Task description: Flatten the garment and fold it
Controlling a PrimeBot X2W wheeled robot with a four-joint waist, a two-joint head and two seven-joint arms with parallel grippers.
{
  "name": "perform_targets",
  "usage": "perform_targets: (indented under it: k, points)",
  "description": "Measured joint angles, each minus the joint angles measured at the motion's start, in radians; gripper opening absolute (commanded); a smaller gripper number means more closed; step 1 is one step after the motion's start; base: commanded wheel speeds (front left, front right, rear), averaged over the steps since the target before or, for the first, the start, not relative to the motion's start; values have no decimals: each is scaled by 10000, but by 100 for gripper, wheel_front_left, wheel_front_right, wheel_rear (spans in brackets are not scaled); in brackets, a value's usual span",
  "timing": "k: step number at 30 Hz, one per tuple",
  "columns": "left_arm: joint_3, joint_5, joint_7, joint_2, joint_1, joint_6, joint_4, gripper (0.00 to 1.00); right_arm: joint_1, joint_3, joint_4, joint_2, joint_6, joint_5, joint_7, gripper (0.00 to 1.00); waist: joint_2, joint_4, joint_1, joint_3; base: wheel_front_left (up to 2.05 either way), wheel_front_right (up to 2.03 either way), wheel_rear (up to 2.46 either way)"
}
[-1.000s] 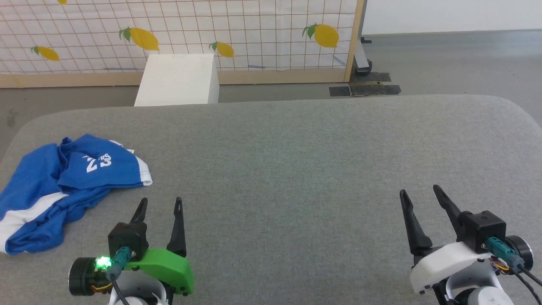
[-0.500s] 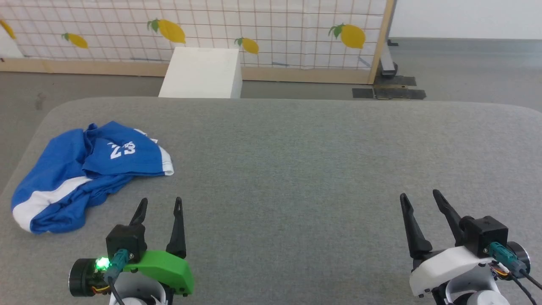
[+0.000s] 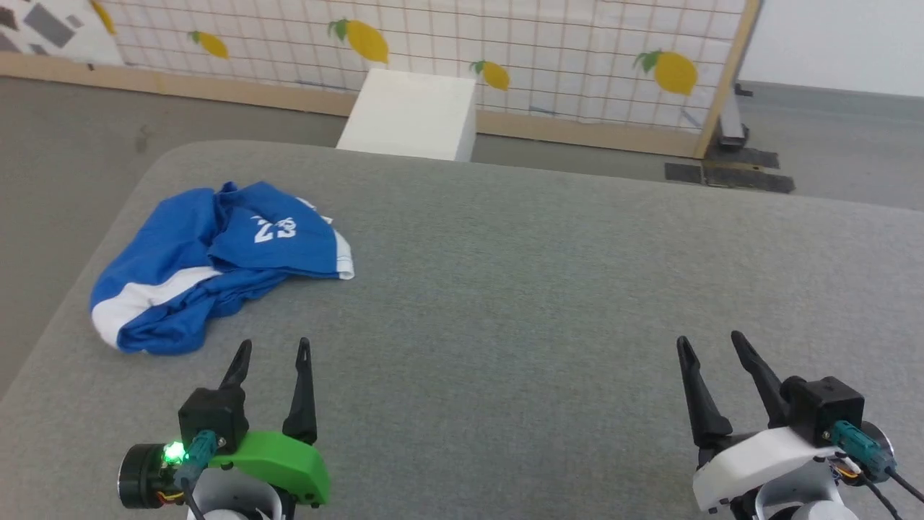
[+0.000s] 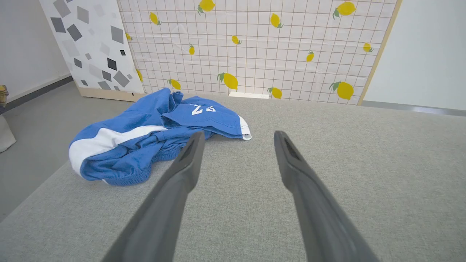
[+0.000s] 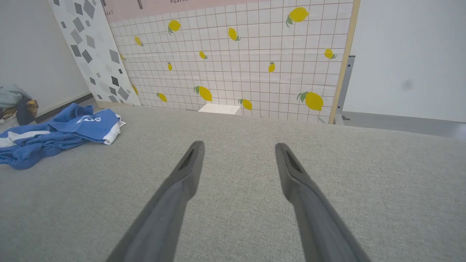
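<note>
1. The left gripper (image 3: pixel 274 342) hovers low over the grey padded table (image 3: pixel 548 274). Its 2 dark fingers are spread wide and released, with nothing between them.
2. The right gripper (image 3: pixel 709 338) hangs over the same table, well apart from the left one. Its 2 fingers are likewise parted and grip nothing.
3. The garment (image 3: pixel 216 267), a pair of bright blue shorts, lies crumpled on the table ahead of the left gripper and off to its left. It is near the fingertips but apart from them.
4. In the left wrist view, the garment (image 4: pixel 145 138) has a gathered elastic edge on the side facing the left gripper (image 4: pixel 238 134).
5. 1 leg is folded over the top of the heap, showing a white "23" and a white hem. A broad white stripe crosses the fold below it.
6. From the right gripper (image 5: pixel 238 144), the garment (image 5: pixel 54 134) lies ahead and far off to the left, well apart.
7. Beyond the table's far edge, ahead of both grippers, stands a white box (image 3: pixel 411 115). Behind it is a gridded panel (image 3: pixel 577 43) printed with lemons.
</note>
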State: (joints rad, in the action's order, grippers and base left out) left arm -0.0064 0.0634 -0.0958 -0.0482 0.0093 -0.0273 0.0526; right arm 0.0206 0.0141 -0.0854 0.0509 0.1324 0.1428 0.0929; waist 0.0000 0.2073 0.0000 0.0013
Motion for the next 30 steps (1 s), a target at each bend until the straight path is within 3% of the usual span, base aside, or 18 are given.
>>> perform_targets:
  k: [30]
  points:
    - [309,347,-602,-2,6,-161,313,100,19,316,-788,-2,0,740,614,100,0,2267,0,-71,-1,-1,-1]
